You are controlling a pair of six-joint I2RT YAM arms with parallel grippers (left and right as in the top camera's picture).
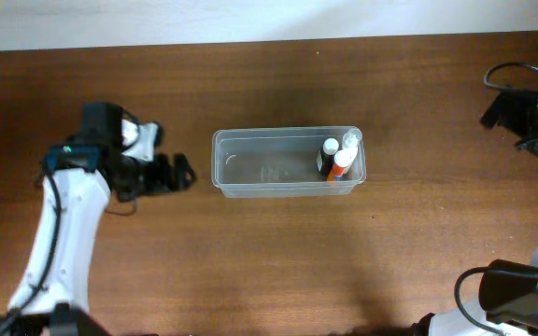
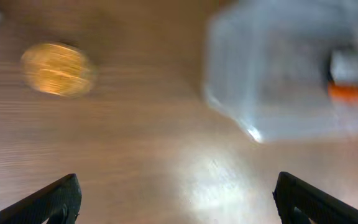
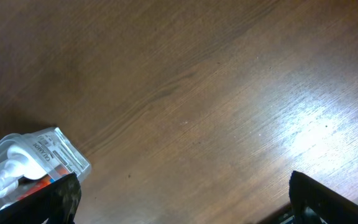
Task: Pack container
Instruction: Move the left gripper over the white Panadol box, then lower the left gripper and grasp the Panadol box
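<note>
The clear container [image 1: 278, 132] lies in the middle of the wooden table. At its right end stand a small dark bottle [image 1: 328, 155] with a white cap and a white-and-orange bottle [image 1: 343, 162]. My left gripper [image 1: 177, 173] is open just left of the container, apart from it. In the blurred left wrist view the container [image 2: 278, 81] shows at the upper right, with an orange patch [image 2: 353, 91] inside, and the left gripper [image 2: 178, 200] has only bare table between its fingers. My right gripper [image 3: 185, 202] is open over bare wood, with the clear container's right end beside its left finger.
A blurred yellow-orange round spot [image 2: 58, 68] shows on the table at the upper left of the left wrist view. The right arm's links and cables [image 1: 530, 107] sit at the table's right edge. A pale wall [image 1: 250, 19] borders the far side.
</note>
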